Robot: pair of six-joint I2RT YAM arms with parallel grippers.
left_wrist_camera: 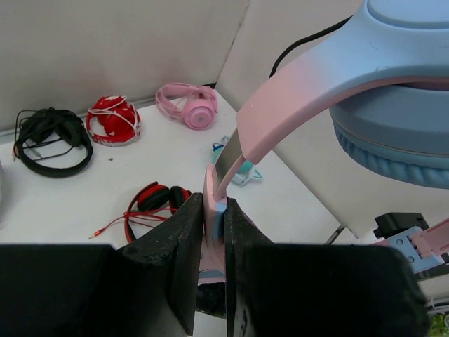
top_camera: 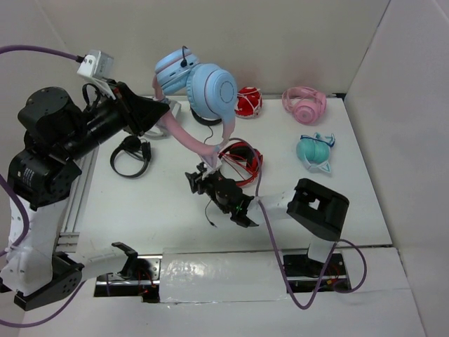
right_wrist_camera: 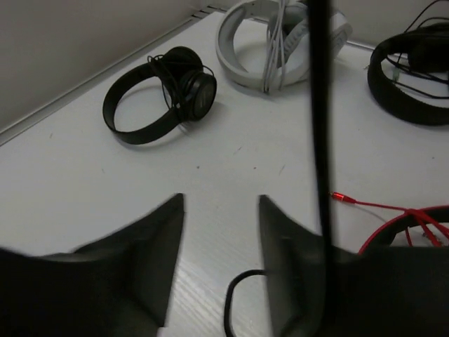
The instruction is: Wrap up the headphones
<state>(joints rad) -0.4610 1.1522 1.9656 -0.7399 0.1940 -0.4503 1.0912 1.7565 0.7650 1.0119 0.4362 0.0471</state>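
The headphones [top_camera: 210, 90], with light-blue ear cups and a pink headband, hang lifted above the table's middle back. My left gripper [top_camera: 167, 111] is shut on the pink headband [left_wrist_camera: 295, 91], with a blue ear cup [left_wrist_camera: 400, 105] at the upper right of the left wrist view. The band's lower end reaches down beside my right gripper [top_camera: 198, 178]. The right gripper [right_wrist_camera: 219, 203] is open, low over the table, with nothing between its fingers. The thin black cable [right_wrist_camera: 319, 140] hangs straight down in front of its right finger, and a cable loop [right_wrist_camera: 235, 302] lies by that finger.
Black headphones [top_camera: 130, 156] and white headphones [right_wrist_camera: 280, 42] lie at the left. Red-and-black headphones [top_camera: 242, 161] with a red cable [right_wrist_camera: 379, 207] lie right of my right gripper. A wrapped red pair [top_camera: 248, 103], a pink pair [top_camera: 304, 104] and a teal pair [top_camera: 313, 151] lie at the back right.
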